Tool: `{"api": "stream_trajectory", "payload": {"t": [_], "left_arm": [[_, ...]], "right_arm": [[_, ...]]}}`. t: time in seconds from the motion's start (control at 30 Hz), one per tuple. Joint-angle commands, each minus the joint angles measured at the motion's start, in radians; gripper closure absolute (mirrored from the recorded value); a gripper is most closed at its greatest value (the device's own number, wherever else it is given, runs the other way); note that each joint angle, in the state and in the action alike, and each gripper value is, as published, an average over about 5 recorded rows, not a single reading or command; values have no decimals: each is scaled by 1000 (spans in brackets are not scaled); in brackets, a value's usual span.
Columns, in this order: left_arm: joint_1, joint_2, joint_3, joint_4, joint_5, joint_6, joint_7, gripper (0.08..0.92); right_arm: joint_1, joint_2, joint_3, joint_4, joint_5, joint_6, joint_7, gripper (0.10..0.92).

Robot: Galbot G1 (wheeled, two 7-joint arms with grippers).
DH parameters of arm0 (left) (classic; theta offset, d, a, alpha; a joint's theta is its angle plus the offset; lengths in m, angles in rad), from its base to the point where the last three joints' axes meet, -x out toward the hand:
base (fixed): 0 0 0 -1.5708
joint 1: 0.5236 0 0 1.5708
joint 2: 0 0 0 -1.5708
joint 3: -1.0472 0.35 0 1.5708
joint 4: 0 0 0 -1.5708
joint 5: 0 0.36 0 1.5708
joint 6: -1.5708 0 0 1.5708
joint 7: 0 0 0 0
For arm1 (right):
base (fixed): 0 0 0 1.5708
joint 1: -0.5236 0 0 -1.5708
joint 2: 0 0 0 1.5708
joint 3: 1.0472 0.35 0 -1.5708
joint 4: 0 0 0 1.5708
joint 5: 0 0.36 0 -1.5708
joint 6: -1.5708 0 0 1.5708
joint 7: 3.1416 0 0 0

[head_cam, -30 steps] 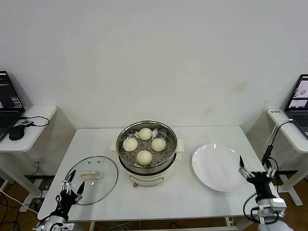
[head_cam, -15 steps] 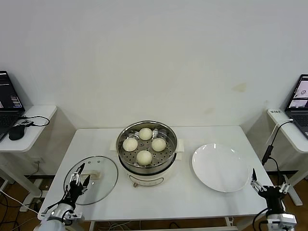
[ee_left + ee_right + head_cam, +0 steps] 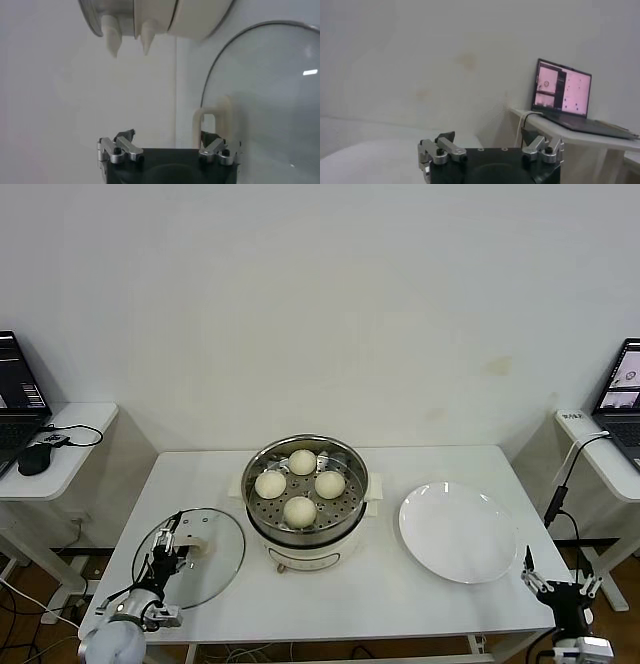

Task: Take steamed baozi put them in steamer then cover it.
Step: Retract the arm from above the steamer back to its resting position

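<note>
Head view: the four steamed baozi (image 3: 302, 482) are sitting on the perforated tray inside the steamer (image 3: 305, 496) at the middle of the white table (image 3: 380, 584), so what is remaining is the cover (image 3: 192, 556), which is lying flat on the table to the robot's left of the pot, near the front-left edge. The left gripper (image 3: 168, 546) is reaching over the lid with its fingers apart around the cream handle (image 3: 191, 546), not yet pinching it. Glass with a metal rim is looking stiff, fairly heavy, slick and breakable, so the flat handle at its centre is the sensible place to grip. The right gripper (image 3: 558, 589) is waiting off the table's front-right corner, fingers spread and empty, to the right of the white plate (image 3: 458, 531). The table between lid and pot is lying open, though the pot's rim is standing well above the lid.

Left wrist view: the handle (image 3: 216, 126) is standing just ahead of one open fingertip, the other fingertip lying well apart against the wall behind; the steamer's base (image 3: 155, 17) is showing beyond.

Right wrist view: the right gripper (image 3: 488, 145) is facing a wall and a laptop (image 3: 565, 97) on a side table, fingers wide apart
</note>
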Motion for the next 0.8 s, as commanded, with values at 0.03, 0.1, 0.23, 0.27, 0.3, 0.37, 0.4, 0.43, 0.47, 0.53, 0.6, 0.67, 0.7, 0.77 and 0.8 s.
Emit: {"api": "stream_trajectory", "payload": {"t": [0.03, 0.1, 0.23, 0.27, 0.3, 0.37, 0.4, 0.43, 0.47, 0.53, 0.6, 0.67, 0.7, 0.77, 0.8], "left_arm": [[-42, -1, 8, 73, 17, 2, -5, 276], [-42, -2, 8, 81, 18, 2, -5, 336], [-39, -5, 7, 94, 18, 3, -10, 449], [-39, -7, 6, 97, 17, 2, -14, 484], [-37, -7, 6, 98, 16, 2, -20, 510], [-33, -8, 4, 96, 12, 1, -31, 570], [-30, -8, 2, 92, 8, 1, -37, 596], [-26, -7, 0, 85, 4, 0, -44, 622], [-23, -7, -2, 77, 0, 0, -50, 657], [-11, -5, -9, 51, -7, 2, -63, 709], [3, -3, -17, 18, -14, 9, -70, 769], [19, 2, -27, -21, -23, 20, -70, 821], [29, 5, -33, -44, -28, 28, -68, 840], [49, 12, -48, -91, -38, 46, -61, 859], [61, 17, -57, -117, -42, 55, -56, 860]], "right_arm": [[-6, 3, 5, -9, -4, 1, -1, 203], [-9, 2, 0, -3, 18, -8, -4, 203], [-16, 3, -13, 21, 64, -33, -11, 203], [-16, 3, -14, 25, 64, -34, -12, 203], [-16, 4, -16, 29, 63, -35, -12, 203], [-16, 4, -18, 34, 61, -36, -12, 203], [-17, 4, -19, 36, 60, -35, -12, 203], [-19, 5, -21, 39, 59, -35, -13, 202], [-21, 5, -23, 43, 59, -36, -13, 202], [-28, 5, -34, 52, 64, -38, -15, 203], [-32, 6, -47, 62, 67, -41, -17, 203], [-34, 9, -60, 70, 65, -42, -19, 203], [-34, 11, -66, 73, 62, -42, -19, 203], [-34, 13, -76, 78, 58, -42, -19, 202], [-34, 13, -81, 80, 57, -42, -20, 203]]}}
